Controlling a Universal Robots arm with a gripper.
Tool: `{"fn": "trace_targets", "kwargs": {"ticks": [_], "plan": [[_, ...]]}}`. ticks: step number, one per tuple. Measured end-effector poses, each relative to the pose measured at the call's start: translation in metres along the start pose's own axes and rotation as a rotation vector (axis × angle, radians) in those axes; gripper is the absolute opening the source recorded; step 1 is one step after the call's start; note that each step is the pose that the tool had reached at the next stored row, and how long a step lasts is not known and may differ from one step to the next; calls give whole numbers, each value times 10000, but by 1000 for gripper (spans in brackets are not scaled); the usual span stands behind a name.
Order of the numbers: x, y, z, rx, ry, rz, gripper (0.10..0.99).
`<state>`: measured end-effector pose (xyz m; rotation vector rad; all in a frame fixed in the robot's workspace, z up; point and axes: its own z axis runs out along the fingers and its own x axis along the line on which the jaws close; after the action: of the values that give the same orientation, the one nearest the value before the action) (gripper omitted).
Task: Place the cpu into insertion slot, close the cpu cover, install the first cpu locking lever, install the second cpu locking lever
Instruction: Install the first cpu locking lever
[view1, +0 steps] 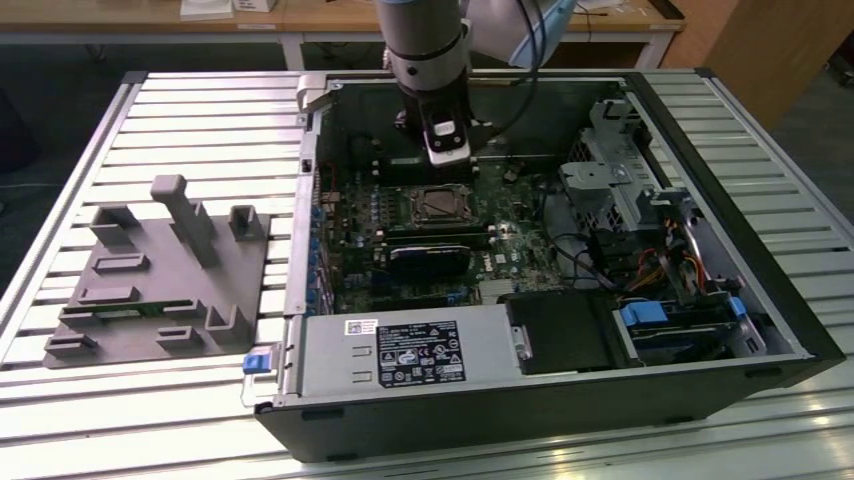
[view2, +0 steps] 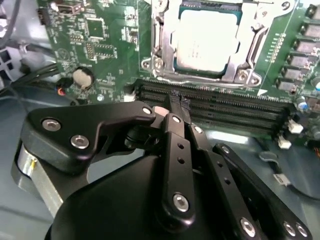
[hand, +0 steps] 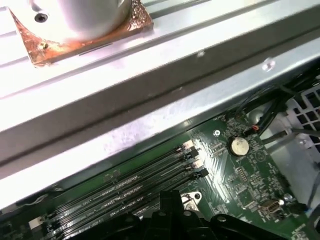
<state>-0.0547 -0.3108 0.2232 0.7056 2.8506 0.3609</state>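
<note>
In the second wrist view the cpu (view2: 207, 37) lies flat in the insertion slot (view1: 438, 206), its silvery top showing. The cpu cover (view2: 250, 42), a silver frame, lies down around it. Thin metal lever rods run along the frame's edges; I cannot tell whether they are latched. My gripper (view2: 179, 102) hovers over the long memory slots beside the socket, its black fingertips pressed together with nothing between them. In the exterior view the gripper (view1: 447, 155) hangs inside the open computer case, just behind the socket.
Long black memory slots (view2: 220, 102) lie between gripper and socket. A coin battery (view2: 82, 76) and cables sit nearby. The metal case wall (hand: 150, 100) is close behind the gripper. A grey fixture plate (view1: 160, 280) lies at the exterior view's left; the power supply (view1: 400, 352) and drive cage (view1: 674, 325) are in front.
</note>
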Motion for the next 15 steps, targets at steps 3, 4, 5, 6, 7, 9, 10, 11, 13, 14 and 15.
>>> {"fn": "trace_targets", "kwargs": {"ticks": [3,4,5,6,7,9,10,11,13,14,15], "plan": [[-2,6,-19,-4,-1,0,106],[-2,6,-19,-5,-1,1,106],[-3,6,-20,-4,-1,0,106],[-3,6,-21,-2,-1,0,106],[-3,7,-22,-2,-1,0,106],[-5,8,-22,37,7,-4,106],[-7,8,-20,88,18,-7,106],[-9,7,-17,148,31,-11,106],[-15,6,-15,297,63,-19,106],[-19,4,-15,388,77,-26,106],[-22,2,-15,492,86,-36,106]]}}
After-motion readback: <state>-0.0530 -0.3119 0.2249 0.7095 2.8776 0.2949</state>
